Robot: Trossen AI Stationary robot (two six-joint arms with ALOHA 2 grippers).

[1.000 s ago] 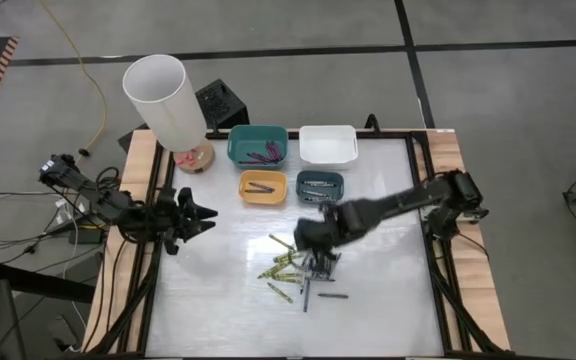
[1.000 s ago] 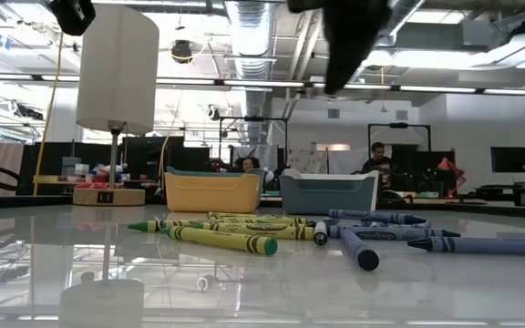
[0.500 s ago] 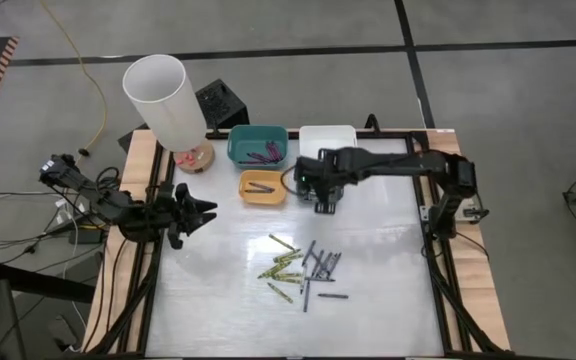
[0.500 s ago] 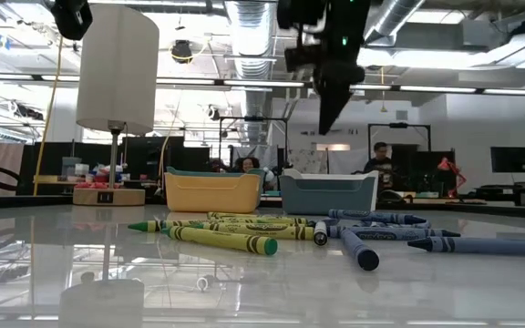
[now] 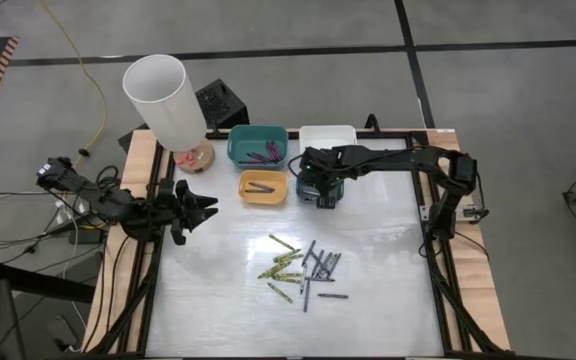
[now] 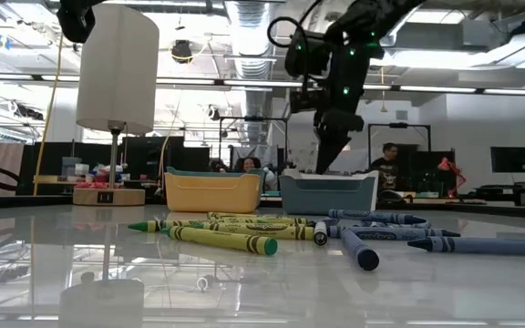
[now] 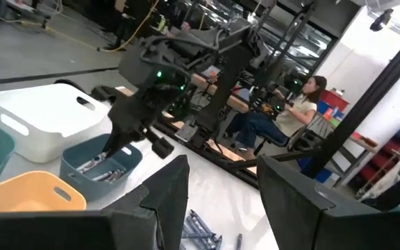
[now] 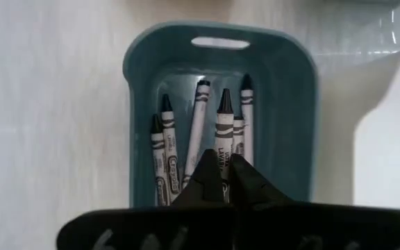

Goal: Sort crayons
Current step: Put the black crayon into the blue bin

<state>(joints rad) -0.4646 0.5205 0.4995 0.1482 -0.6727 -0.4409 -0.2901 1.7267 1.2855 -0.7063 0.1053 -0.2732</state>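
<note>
At frame centre, the right gripper (image 5: 326,196), fingers pressed together, hangs over the slate-blue plastic bin (image 8: 288,111) holding five grey crayons (image 8: 197,132); the left gripper (image 5: 204,210), at left, is spread.

"Crayola" wrapper print on grey crayons (image 8: 198,142) in bin

Grey crayons (image 8: 200,142) in slate-blue bin (image 8: 134,111); yellow-green ones (image 5: 286,264) on table.

right gripper (image 8: 226,169) pointing down, fingers together; left gripper (image 5: 208,208) parted
</note>
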